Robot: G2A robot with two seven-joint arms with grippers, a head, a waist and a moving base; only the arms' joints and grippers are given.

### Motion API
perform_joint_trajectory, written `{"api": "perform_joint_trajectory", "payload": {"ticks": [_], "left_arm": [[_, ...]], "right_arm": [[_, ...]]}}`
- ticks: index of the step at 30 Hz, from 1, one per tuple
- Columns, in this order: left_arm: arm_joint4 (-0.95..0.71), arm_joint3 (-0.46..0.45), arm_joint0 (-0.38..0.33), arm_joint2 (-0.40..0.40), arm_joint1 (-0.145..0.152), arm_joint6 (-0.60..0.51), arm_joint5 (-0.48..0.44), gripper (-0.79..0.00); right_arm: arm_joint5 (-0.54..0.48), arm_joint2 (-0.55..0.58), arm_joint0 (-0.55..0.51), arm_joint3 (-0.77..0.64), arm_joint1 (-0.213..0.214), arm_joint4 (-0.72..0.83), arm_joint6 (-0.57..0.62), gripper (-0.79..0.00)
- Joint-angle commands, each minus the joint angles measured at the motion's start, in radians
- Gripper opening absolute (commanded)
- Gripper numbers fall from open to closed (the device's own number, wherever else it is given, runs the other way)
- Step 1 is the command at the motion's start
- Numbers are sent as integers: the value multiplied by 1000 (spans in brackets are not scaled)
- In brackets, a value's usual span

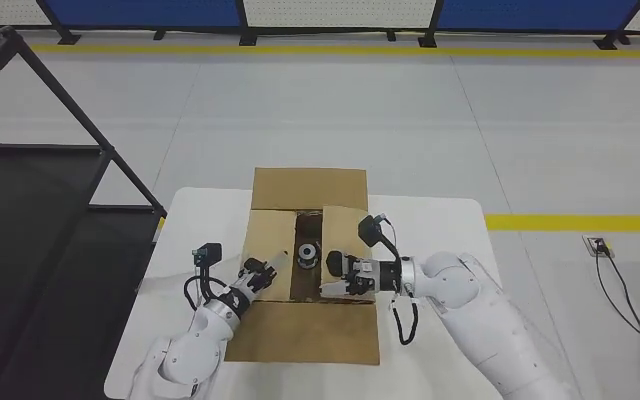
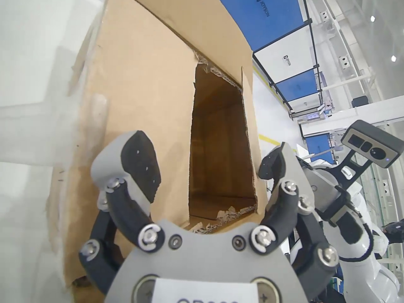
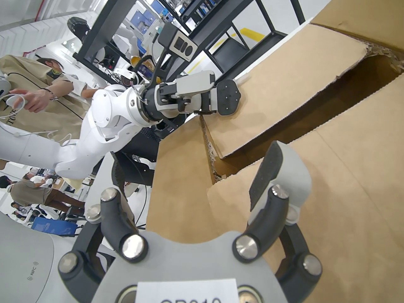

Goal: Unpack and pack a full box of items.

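- Starting at the left, you have the left gripper [image 2: 206, 156] over the box's left flap [image 1: 268, 230]. Its fingers [image 2: 140, 159] are spread wide apart w/ nothing btw them.
- In the right wrist view one pad of it is at the flap's surface; touching or not, you cannot tell.
- The box [image 1: 310, 340] stands at the ctr of the white table [image 1: 430, 220]. The far and near flaps are folded outward, and the two side flaps lie over the opening w/ a gap btw them.
- Through this gap you see one small item [image 1: 307, 257], dark w/ a light part, too small to tell what it is.
- The right flap [image 1: 345, 230] is just beside the item.
- The right gripper [image 1: 330, 277] is at the near end of this flap, fingers apart. One finger [image 3: 277, 171] shows over the cardboard, the other is just beside a flap edge, so the edge sits btw them, not clamped.
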Motion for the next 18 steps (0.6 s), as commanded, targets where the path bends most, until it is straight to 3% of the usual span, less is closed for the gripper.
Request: {"api": "perform_joint_trajectory", "payload": {"ticks": [1, 18], "left_arm": [[-1, -2, 1, -1, 1, 1, 0, 0], [-15, -26, 26, 2, 6, 33, -5, 0]], "right_arm": [[16, -13, 4, 6, -3, -33, -18, 0], [86, -41, 9, -5, -3, -134, -70, 0]]}}
